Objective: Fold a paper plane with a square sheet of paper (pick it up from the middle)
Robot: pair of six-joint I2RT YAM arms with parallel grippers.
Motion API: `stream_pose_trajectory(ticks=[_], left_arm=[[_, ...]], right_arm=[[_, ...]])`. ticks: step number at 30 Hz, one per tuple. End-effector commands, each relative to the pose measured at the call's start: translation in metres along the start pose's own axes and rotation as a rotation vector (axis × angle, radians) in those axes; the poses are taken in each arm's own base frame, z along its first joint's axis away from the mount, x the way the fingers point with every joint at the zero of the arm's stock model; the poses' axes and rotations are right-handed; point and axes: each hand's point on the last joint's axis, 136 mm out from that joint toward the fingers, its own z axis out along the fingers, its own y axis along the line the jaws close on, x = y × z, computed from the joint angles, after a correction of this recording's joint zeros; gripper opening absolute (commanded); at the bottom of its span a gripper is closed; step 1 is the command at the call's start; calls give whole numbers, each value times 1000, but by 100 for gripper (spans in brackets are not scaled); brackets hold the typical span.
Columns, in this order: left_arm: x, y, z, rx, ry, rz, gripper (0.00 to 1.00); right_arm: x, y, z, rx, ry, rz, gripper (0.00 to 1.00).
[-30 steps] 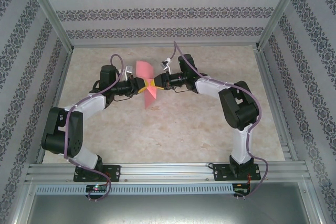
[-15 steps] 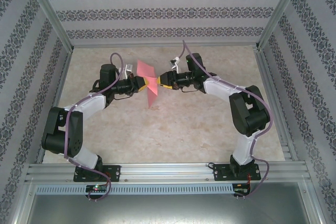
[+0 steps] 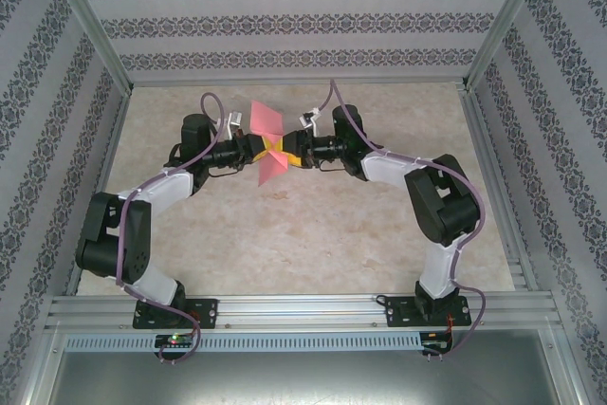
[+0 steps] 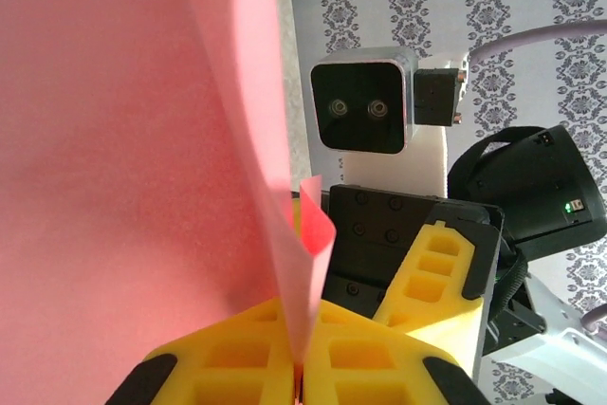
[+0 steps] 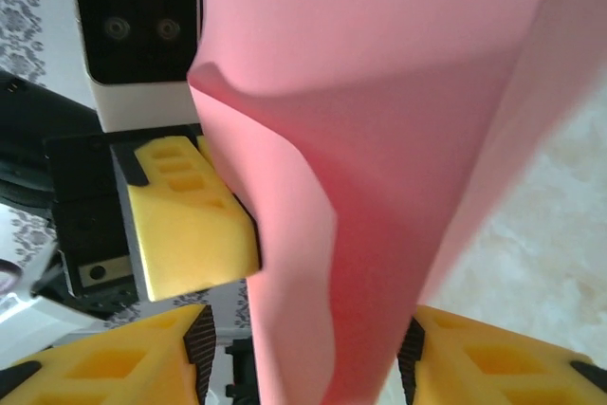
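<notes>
Right pincer (image 3: 283, 151) closer, marbled tabletop (image 3: 313, 234), patterned walls (image 3: 285, 26)

Probably a robotics lab cell: aluminium frame (image 3: 83, 9), wallpapered panels (image 3: 303, 21), a marble-look worktop (image 3: 313, 234), two arms (image 3: 152, 198) bolted to a rail (image 3: 303, 310).

pink paper (image 3: 266, 120) upright, left end effector (image 3: 257, 150) pinching

Salmon-pink paper (image 3: 268, 144), grey damask-striped walls (image 3: 303, 21)
</notes>
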Motion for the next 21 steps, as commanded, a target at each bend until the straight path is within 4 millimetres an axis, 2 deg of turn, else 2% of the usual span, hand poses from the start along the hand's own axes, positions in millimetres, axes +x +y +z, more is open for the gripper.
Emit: stream_pose_trajectory(ticks=[1,9,21], left_arm=[[-5,-16,4,47,2,54,10],[2,-9,3,29,20,46,12],[7,-12,-1,21,33,64,14]], right_arm=[[3,12,4,-75,21,-4,52],[1,15,-1,-71,27,-1,44],[1,13,-9,-64,13,16,41]])
